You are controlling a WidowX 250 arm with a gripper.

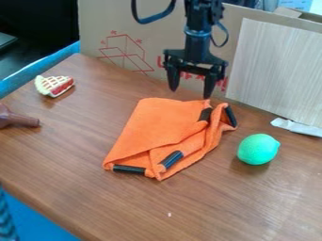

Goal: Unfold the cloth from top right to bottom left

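The tool (190,93) is open, its two fingers apart, above the far edge of the orange cloth (157,122), which lies folded at the middle of the tabletop (69,141). At the far right corner the layers are bunched close together, so the tool could perhaps take two of them, and then the whole cloth would slide to the near left without unfolding. A shallow grip might also slip on the black strip (230,116). As for containers, the cardboard (151,23) at the far side may be a box; its contents I cannot tell.
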